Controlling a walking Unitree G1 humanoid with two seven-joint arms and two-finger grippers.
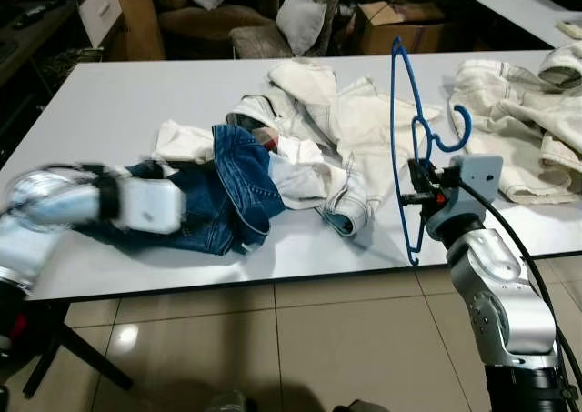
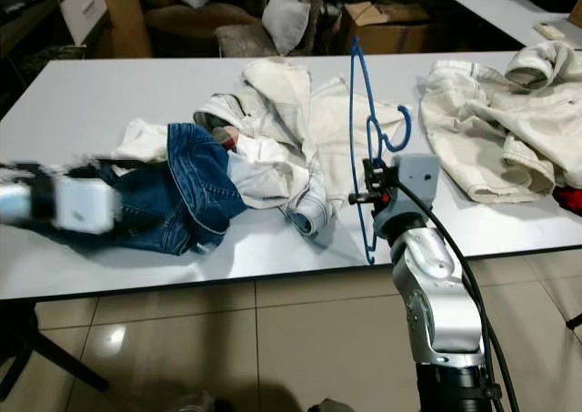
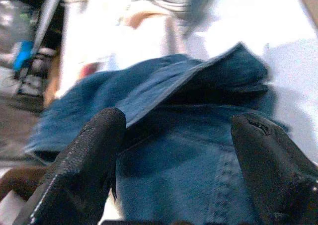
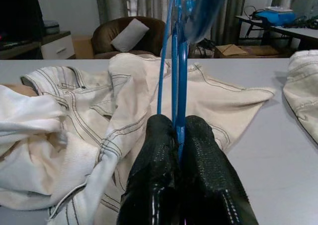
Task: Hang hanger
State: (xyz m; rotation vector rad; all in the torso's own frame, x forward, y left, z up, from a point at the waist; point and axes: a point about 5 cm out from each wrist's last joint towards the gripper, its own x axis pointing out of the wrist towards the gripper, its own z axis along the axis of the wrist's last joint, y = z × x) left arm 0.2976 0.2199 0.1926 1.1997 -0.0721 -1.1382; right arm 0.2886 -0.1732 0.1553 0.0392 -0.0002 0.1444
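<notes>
A thin blue wire hanger (image 1: 401,130) stands upright above the front of the white table (image 1: 109,103), hook toward the right. My right gripper (image 1: 416,192) is shut on its wire, and its fingers (image 4: 159,170) pinch the blue rod. My left gripper (image 3: 174,150) is open, with its fingertips (image 3: 89,155) spread just over blue denim jeans (image 1: 223,194) at the table's front left. The left arm (image 1: 100,203) is blurred. A cream jacket (image 1: 336,130) lies crumpled mid-table, touching the jeans.
Another cream garment (image 1: 518,121) lies at the table's right end. Behind the table stand a brown armchair with cushions (image 1: 227,12), a cardboard box (image 1: 396,21) and a second table (image 1: 518,3). Tiled floor (image 1: 300,348) lies in front.
</notes>
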